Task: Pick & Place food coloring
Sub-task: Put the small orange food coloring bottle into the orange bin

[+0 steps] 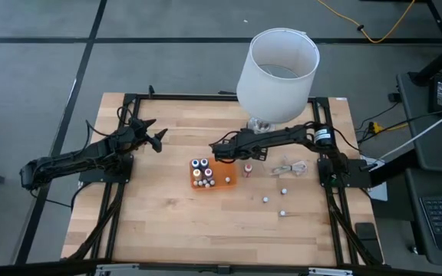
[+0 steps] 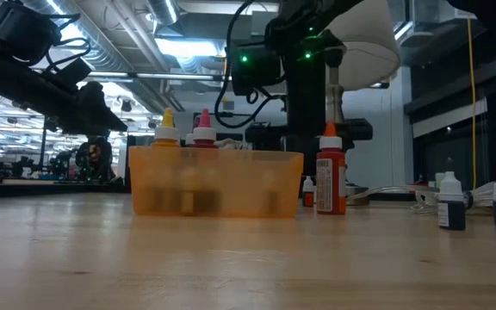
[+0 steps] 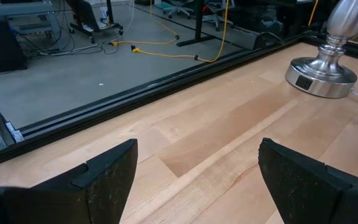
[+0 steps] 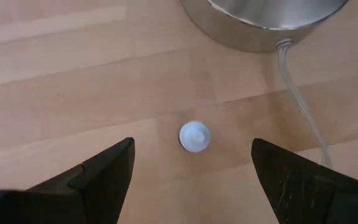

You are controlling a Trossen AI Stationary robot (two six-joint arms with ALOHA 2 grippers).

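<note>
An orange tray point(image 1: 229, 181) near the table's middle holds several food coloring bottles point(image 1: 201, 169). More bottles stand loose on the table to its right: a red one point(image 1: 248, 168) and three small ones point(image 1: 267, 199). My right gripper point(image 1: 219, 146) hangs open just beyond the tray's far side, pointing steeply down. In the right wrist view a single bottle's pale round cap point(image 4: 194, 136) shows from above, standing on the wood below and between the open fingers point(image 4: 104, 171), untouched. My left gripper point(image 1: 159, 134) waits open at the far left, above bare wood point(image 3: 197, 143).
A lamp with a white shade point(image 1: 277, 65) and a metal base point(image 4: 272, 18) stands at the far edge, close to my right gripper. A coiled white cable point(image 1: 290, 167) lies right of the tray. Black rails point(image 1: 121, 192) run along the table's sides.
</note>
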